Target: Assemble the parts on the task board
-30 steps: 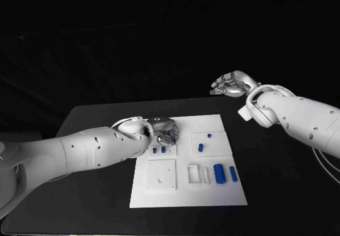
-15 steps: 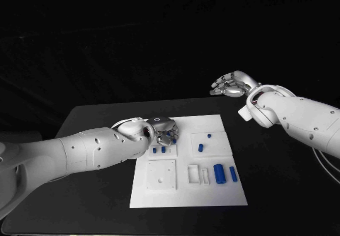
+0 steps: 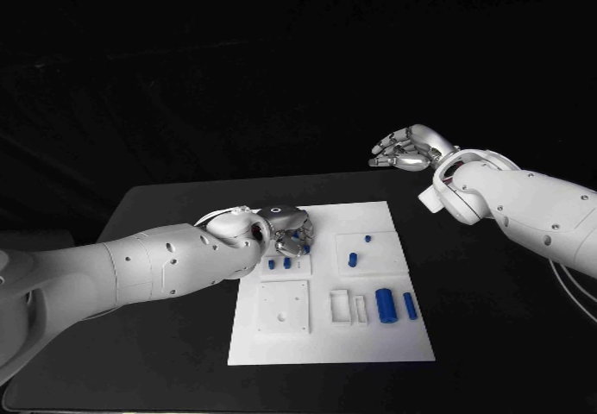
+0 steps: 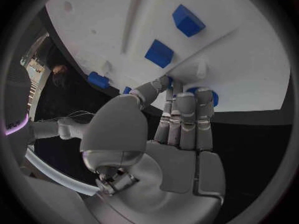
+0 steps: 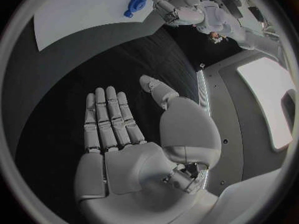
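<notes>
The white task board [image 3: 326, 341] lies in the middle of the black table. My left hand [image 3: 289, 231] is low over its upper left area, just above two small blue parts [image 3: 279, 264]. In the left wrist view its fingers [image 4: 186, 115] are curled and close together, tips down on the board [image 4: 243, 59], and the thumb meets them beside a blue part [image 4: 207, 97]; whether that part is gripped is hidden. My right hand [image 3: 405, 148] hangs high beyond the board's far right corner, fingers apart [image 5: 109, 117], holding nothing.
More blue parts lie on the board's right half: a small peg [image 3: 368, 237], a short cylinder [image 3: 354, 258], a thick cylinder [image 3: 385, 304] and a slim bar [image 3: 410, 304]. A white square plate [image 3: 284, 304] sits at lower left. Bare black table [image 3: 498, 345] surrounds the board.
</notes>
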{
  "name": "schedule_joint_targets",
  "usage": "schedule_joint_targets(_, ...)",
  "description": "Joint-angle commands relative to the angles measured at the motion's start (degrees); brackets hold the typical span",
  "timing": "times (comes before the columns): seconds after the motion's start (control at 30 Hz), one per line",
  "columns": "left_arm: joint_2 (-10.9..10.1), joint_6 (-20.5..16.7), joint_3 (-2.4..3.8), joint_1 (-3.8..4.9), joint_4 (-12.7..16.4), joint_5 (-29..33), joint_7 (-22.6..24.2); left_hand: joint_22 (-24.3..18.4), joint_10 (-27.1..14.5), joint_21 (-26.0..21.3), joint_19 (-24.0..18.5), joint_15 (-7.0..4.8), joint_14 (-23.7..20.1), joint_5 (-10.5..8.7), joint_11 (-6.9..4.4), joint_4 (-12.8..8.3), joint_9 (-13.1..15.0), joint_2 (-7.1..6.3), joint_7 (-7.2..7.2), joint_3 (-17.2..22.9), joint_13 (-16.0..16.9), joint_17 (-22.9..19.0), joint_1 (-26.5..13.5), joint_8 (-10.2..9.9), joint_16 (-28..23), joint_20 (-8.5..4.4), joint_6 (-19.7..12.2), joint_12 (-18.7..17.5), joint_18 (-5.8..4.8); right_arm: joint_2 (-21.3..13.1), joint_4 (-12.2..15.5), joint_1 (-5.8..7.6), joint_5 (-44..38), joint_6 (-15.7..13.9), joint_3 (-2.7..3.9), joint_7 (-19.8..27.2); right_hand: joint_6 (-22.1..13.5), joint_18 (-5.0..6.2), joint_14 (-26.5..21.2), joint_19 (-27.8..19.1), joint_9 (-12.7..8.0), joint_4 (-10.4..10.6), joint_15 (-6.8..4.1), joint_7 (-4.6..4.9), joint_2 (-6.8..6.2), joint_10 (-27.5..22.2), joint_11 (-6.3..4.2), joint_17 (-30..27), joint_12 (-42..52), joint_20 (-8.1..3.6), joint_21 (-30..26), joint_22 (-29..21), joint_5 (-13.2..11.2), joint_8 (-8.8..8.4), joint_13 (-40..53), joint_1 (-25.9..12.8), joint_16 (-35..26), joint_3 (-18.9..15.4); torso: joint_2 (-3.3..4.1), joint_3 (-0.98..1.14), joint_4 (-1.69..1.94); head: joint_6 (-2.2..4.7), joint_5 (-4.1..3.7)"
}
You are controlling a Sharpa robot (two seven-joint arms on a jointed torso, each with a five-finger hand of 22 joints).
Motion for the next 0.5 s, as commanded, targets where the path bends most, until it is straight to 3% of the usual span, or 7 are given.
schedule_joint_targets(0.03,0.03,1.39,-0.17,-0.24,-0.07,0.41,-0.91,0.80,-0.68,0.33,0.00,0.16,-0.22,0.28,0.12,0.15,-0.22,-0.48,0.27,-1.14,-0.23,0.05,-1.20,-0.36,0.06,-0.14,-0.78,-0.45,4.29,-0.01,0.09,-0.01,-0.07,0.60,0.03,0.61,-0.37,-0.72,0.00,0.30,-0.06,0.00,0.19,0.09,0.24,0.52,-0.07,-0.07,-0.23,-0.06,-0.30,0.06,0.30,0.16,-0.08,-0.31,0.30,-0.32,0.01,0.02,0.00,-0.03,-0.05)
schedule_joint_targets(0.3,0.08,1.24,-0.17,-0.24,-0.10,0.41,-2.10,0.67,-1.48,0.04,-0.21,0.51,-0.55,-0.24,0.48,1.60,-0.66,-3.03,0.53,-3.11,-0.44,0.03,-3.55,-0.76,-0.13,0.20,-1.79,-1.23,4.46,0.00,0.07,-0.01,-0.07,0.61,0.03,0.61,-0.37,-0.71,0.00,0.31,-0.07,-0.02,0.19,0.09,0.23,0.52,-0.08,-0.09,-0.23,-0.06,-0.33,0.08,0.30,0.16,-0.08,-0.29,0.31,-0.32,0.00,0.02,0.00,-0.05,-0.10)
schedule_joint_targets(0.5,0.22,0.92,-0.17,-0.24,-0.04,0.42,-2.22,0.61,-1.36,-0.03,-0.05,0.47,-0.46,-0.13,0.45,2.51,-0.75,-3.01,0.61,-2.86,-0.41,0.08,-3.47,-0.61,-0.08,0.20,-1.75,-1.33,4.74,0.04,0.03,-0.01,-0.07,0.66,0.03,0.61,-0.38,-0.71,-0.01,0.32,-0.07,-0.04,0.19,0.09,0.24,0.53,-0.08,-0.10,-0.24,-0.06,-0.35,0.09,0.30,0.16,-0.08,-0.27,0.32,-0.32,0.01,0.03,-0.01,-0.02,-0.09)
